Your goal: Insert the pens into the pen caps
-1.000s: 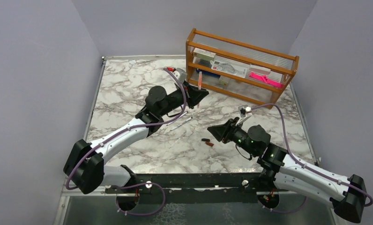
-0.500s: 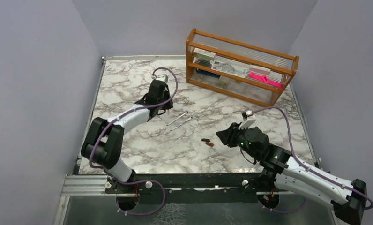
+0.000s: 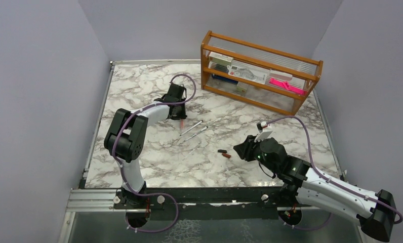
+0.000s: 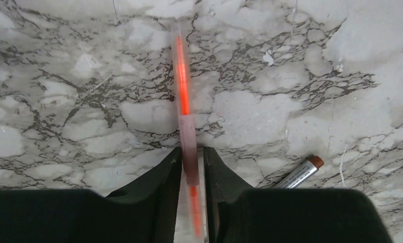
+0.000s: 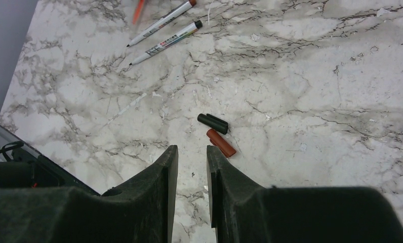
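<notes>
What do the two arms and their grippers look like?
Both the left arm and the right arm have white links with black joints, and a thin purple cable loops along each. The left gripper and right gripper have matte black, wedge-shaped fingers. The right arm shows small green lights.

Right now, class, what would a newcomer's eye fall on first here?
The translucent orange-red pen glows, between the left gripper's opening fingers, seen against the white marble table. Ahead of the right gripper lie a stubby black cap and a stubby dark red cap, side by side.
</notes>
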You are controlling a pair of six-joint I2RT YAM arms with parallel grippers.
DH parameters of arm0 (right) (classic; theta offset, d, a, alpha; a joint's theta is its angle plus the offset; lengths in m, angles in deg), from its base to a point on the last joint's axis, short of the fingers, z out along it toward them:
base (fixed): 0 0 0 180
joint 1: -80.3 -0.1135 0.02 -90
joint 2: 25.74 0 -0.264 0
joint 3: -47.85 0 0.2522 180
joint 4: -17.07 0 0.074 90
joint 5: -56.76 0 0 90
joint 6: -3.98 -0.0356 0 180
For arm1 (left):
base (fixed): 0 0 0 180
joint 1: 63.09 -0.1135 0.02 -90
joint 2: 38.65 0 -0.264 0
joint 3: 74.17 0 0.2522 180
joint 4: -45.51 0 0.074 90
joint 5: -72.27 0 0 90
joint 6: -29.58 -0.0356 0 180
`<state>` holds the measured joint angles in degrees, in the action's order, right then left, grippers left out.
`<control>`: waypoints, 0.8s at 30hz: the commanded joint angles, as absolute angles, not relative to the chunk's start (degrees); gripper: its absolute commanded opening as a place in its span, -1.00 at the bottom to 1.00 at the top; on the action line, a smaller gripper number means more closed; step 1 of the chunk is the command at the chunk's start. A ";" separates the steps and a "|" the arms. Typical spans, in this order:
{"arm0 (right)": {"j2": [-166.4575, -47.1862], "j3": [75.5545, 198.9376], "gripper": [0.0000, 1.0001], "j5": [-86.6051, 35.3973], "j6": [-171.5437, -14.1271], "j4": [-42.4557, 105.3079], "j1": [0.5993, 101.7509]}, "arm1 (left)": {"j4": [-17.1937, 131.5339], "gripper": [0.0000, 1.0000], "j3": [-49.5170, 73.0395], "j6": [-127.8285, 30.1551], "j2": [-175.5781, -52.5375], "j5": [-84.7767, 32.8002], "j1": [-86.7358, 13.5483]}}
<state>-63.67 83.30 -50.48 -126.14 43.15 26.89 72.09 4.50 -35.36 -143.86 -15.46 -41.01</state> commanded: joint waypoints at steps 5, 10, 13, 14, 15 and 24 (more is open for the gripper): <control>-62.41 83.18 -0.46 -50.67 -123.68 42.22 26.89 | 74.40 -0.34 6.47 -36.07 -145.30 -13.24 -41.38; -65.40 83.78 -0.44 -49.70 -122.90 40.12 26.86 | 72.96 -0.34 5.57 -36.05 -140.93 -12.54 -41.21; -71.67 86.24 -0.40 -48.64 -121.11 36.72 26.87 | 67.20 -0.29 2.27 -38.89 -134.28 -15.17 -40.22; -75.17 88.06 -0.39 -48.38 -120.16 36.05 26.87 | 64.78 -0.28 0.86 -39.92 -131.57 -16.27 -39.87; -78.57 90.27 -0.38 -48.28 -119.27 35.93 26.86 | 62.70 -0.28 -0.67 -40.54 -129.21 -17.09 -39.59; -111.13 116.68 -0.84 -40.18 -107.27 33.19 29.92 | 55.22 -1.00 -13.84 -36.50 -110.47 -21.58 -34.32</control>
<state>-101.68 107.17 -45.67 -113.07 36.50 28.05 57.93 -9.03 -37.59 -115.14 -18.50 -37.66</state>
